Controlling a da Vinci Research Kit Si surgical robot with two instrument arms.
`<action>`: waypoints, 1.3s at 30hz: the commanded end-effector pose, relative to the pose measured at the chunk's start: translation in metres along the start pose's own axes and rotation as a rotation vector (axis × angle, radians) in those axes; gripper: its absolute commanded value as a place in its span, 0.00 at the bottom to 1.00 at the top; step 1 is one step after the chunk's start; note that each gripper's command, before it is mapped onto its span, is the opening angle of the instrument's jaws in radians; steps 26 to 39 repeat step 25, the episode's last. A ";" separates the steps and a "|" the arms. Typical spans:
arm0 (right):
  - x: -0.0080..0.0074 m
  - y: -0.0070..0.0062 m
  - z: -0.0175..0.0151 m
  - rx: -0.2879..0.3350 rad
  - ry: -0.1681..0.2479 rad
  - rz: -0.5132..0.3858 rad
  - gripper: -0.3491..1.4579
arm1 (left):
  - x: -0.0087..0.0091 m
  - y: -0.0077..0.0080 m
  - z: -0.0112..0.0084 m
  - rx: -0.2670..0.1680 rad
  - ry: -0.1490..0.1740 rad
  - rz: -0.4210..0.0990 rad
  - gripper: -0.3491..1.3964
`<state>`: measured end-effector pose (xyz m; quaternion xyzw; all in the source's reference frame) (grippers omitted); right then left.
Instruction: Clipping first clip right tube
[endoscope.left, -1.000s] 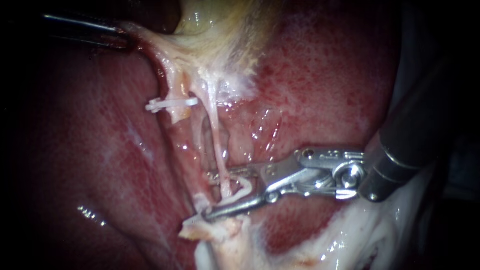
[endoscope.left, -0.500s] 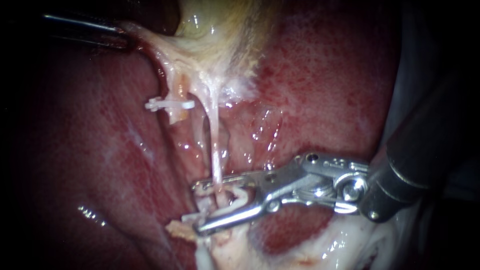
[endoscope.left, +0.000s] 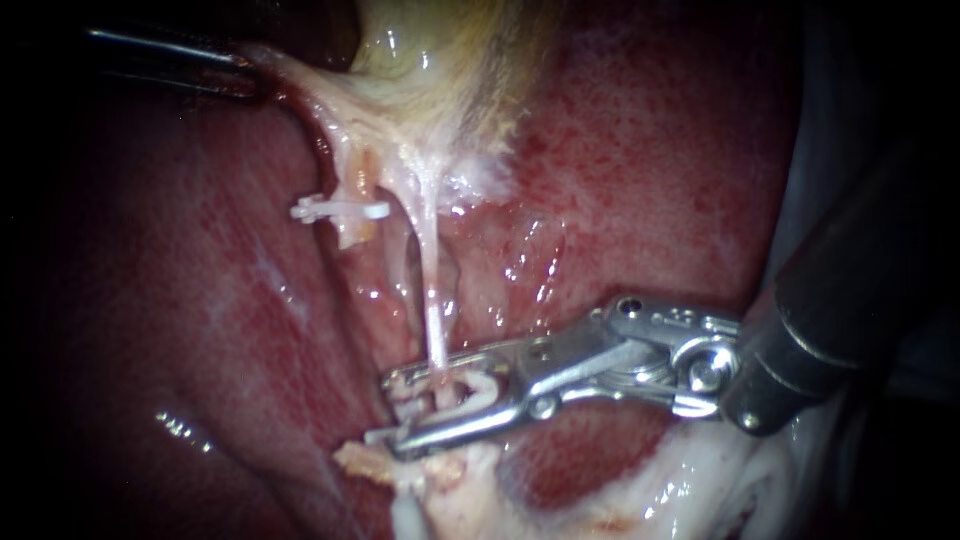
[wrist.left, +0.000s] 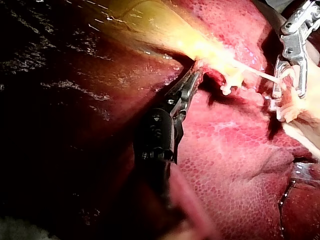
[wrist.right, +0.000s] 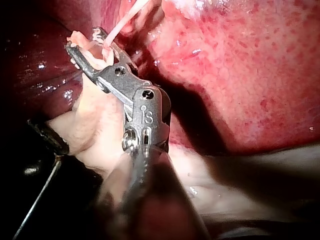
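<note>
Gripping a white clip (endoscope.left: 485, 385) in its part-closed pincer, the right instrument (endoscope.left: 392, 412) is straddling the right tube (endoscope.left: 433, 300) at its near end, while the left instrument (endoscope.left: 240, 65), clamped on the gallbladder (endoscope.left: 440, 60), is stretching that tube taut, so a skewed squeeze is risking tearing it.

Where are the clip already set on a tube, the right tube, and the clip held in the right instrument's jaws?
Placed clip (endoscope.left: 340, 209): endoscope view, its white bar.
Right tube (endoscope.left: 432, 300): endoscope view, mid-strand.
Loaded clip (endoscope.left: 484, 384): endoscope view, white curve between jaws.
</note>
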<state>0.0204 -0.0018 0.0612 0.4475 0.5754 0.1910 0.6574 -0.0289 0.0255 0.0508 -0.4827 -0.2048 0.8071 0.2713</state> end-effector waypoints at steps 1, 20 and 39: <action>0.0000 0.0000 0.0000 0.004 -0.003 -0.001 0.24 | 0.0000 0.0000 0.0000 0.000 0.000 0.000 0.00; -0.0001 0.0001 -0.0001 0.025 -0.049 0.066 0.00 | 0.0000 -0.0001 0.0002 0.000 0.000 0.000 0.00; -0.0001 0.0005 -0.0003 0.022 -0.048 0.066 0.00 | 0.0000 -0.0001 0.0003 0.000 0.000 0.000 0.00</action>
